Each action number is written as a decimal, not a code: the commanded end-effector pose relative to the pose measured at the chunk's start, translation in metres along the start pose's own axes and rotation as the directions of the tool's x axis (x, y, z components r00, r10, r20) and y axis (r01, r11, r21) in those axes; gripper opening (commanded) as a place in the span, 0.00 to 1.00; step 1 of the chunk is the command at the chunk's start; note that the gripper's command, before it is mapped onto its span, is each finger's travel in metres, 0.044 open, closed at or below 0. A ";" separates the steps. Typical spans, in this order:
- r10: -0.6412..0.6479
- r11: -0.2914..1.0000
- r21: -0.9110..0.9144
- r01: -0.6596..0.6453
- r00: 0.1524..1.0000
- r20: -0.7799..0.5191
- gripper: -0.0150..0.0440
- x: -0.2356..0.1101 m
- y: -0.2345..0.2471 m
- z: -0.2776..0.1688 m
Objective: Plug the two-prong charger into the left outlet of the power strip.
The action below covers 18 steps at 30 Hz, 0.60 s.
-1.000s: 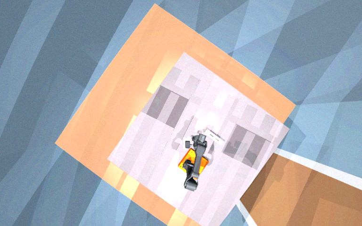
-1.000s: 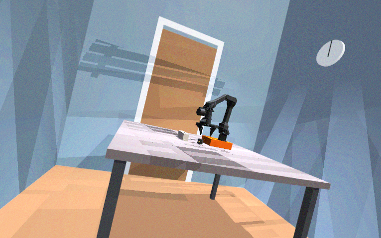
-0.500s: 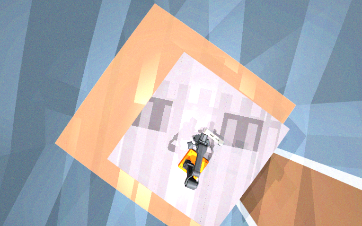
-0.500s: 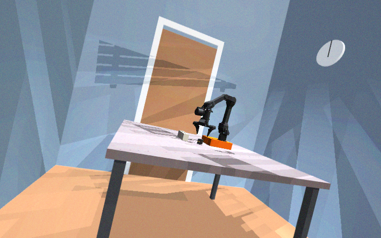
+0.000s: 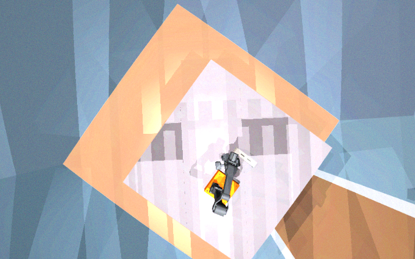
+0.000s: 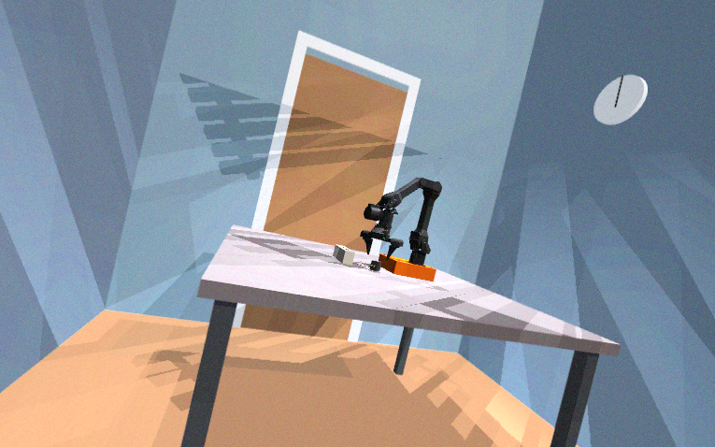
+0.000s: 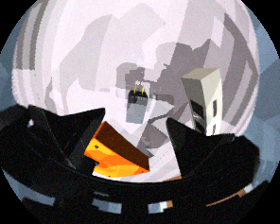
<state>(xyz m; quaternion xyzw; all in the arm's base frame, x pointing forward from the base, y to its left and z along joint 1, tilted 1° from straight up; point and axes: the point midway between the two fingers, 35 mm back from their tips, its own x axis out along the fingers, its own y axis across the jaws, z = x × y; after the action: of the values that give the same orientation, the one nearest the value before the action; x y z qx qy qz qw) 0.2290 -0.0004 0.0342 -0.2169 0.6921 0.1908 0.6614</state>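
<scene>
The two-prong charger (image 7: 138,106) (image 6: 373,266) is a small dark block. It lies on the table with its prongs pointing away from me in the wrist view. The white power strip (image 7: 204,102) (image 6: 343,253) (image 5: 246,157) lies a little beyond it, to the right in the wrist view, with its slots showing. My gripper (image 7: 136,115) (image 6: 381,244) is open and empty. It hangs above the table, and the charger lies below and ahead, between the lines of the two fingers. The gripper touches neither object.
The arm stands on an orange base (image 6: 410,268) (image 5: 217,185) (image 7: 116,153) close behind the charger. The pale table (image 6: 293,277) (image 5: 170,193) stands on dark legs, and a door (image 6: 337,166) is in the wall behind it.
</scene>
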 end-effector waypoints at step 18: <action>0.006 1.000 -0.005 -0.006 1.000 -0.018 1.00 0.038 0.001 -0.001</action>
<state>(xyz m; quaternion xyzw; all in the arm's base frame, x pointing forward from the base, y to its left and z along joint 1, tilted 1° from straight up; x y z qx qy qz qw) 0.2305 -0.0008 0.0057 -0.2169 0.6926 0.1909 0.6609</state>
